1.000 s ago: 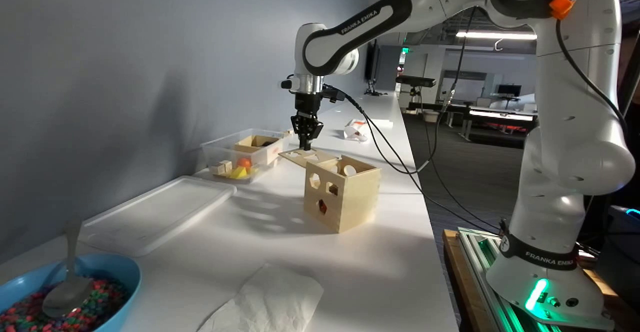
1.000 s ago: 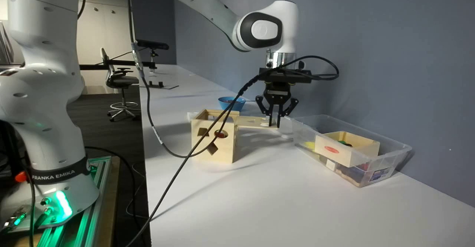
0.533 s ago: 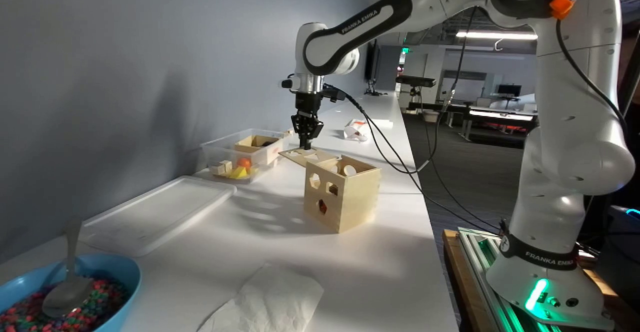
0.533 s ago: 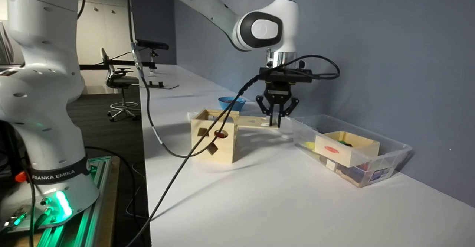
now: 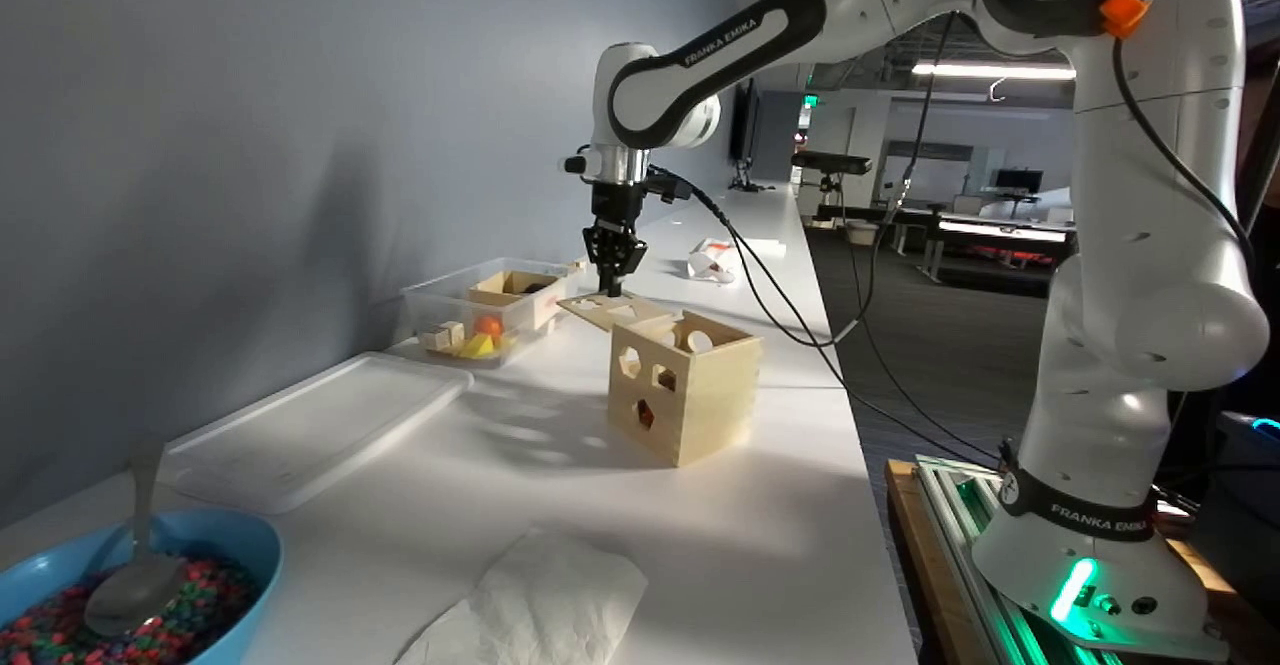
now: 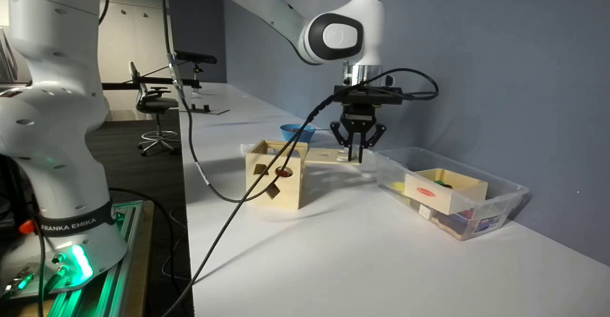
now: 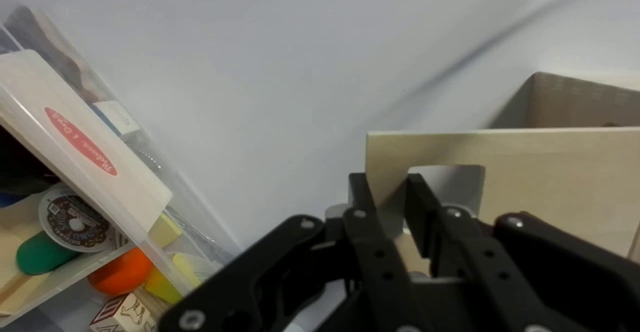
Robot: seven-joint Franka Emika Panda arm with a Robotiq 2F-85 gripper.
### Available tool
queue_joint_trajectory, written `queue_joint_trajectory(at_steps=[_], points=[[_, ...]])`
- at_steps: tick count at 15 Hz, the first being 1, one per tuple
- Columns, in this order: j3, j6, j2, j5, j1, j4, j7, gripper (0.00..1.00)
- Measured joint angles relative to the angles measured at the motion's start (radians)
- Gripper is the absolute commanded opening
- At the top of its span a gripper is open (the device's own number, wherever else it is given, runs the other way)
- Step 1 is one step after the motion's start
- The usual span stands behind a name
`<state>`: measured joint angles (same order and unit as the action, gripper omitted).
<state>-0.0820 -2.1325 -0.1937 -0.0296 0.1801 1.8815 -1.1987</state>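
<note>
Comparing with a second ago, we are seeing the black two-fingered gripper (image 6: 355, 158) staying almost still near the clear plastic bin (image 6: 505, 202). We are pinching the flat pale wooden panel with cut-out shapes (image 7: 550, 187) at its end, one finger (image 7: 421, 199) passing into a hole. The panel is hanging above the white tabletop (image 6: 362, 245), its far end lying beside the top of the pale wooden cube-shaped box (image 5: 705, 405); whether they are touching, we cannot tell. Tabletop is stretching between box and bin, with a grey-blue wall (image 6: 500, 69) closing off the back. A black cable (image 6: 310, 116) is crossing before the box in an exterior view.
</note>
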Motion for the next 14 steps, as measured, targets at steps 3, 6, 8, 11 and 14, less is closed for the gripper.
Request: queue_joint_trajectory(at_steps=[3,6,8,11,14], points=[[0.001,-0.011,0.003,0.001,-0.001,0.000,0.000,0.06],[0.005,-0.013,0.004,0.001,-0.006,0.001,0.000,0.06],[0.009,-0.013,0.004,0.001,-0.014,0.002,0.000,0.06],[0.018,-0.013,0.004,0.001,-0.022,0.003,0.000,0.06],[0.016,-0.014,0.004,0.001,-0.022,0.008,0.000,0.06]])
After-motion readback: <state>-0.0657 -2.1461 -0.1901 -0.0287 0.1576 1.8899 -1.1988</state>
